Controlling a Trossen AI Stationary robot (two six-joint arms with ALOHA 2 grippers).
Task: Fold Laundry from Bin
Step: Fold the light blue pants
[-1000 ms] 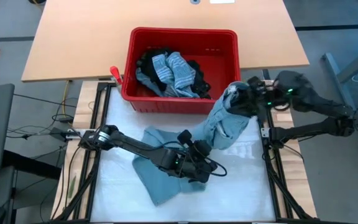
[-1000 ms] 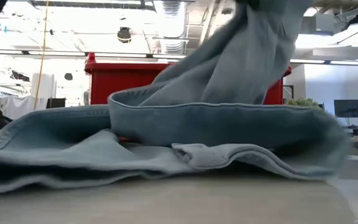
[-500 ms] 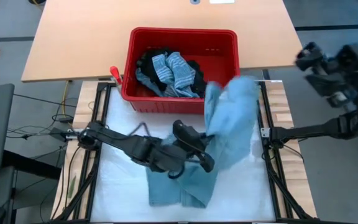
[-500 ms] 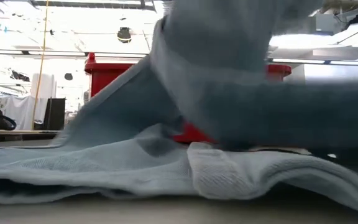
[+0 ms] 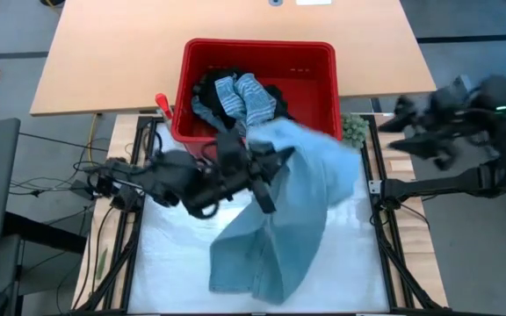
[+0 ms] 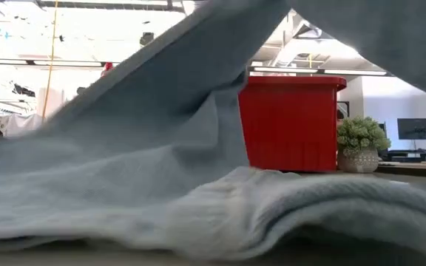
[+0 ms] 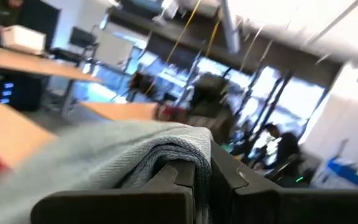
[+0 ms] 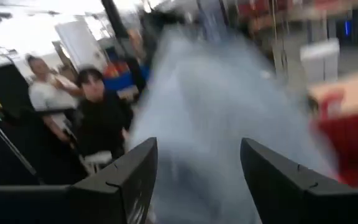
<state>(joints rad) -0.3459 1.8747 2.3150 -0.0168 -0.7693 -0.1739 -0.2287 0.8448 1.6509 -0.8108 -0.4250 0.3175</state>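
Light blue garment lifted at the bin's front edge; right arm clear of it.

High view: left gripper (image 5: 257, 167) is clamped on the light blue-grey garment (image 5: 288, 219), which drapes from the red bin (image 5: 257, 48) down onto the table; striped and black laundry (image 5: 240, 101) lies in the bin. Right gripper (image 5: 402, 123) hangs off to the right, holding nothing. Low view: garment fills the foreground, bin behind. Left wrist view: fingers (image 7: 185, 177) pinched together on cloth. Right wrist view: fingers (image 8: 135, 171) spread apart, empty.

My left pincer (image 5: 266, 167) lifts the light blue garment (image 5: 279, 219) beside the red bin (image 5: 319, 105); striped and black laundry (image 5: 244, 101) lies inside.
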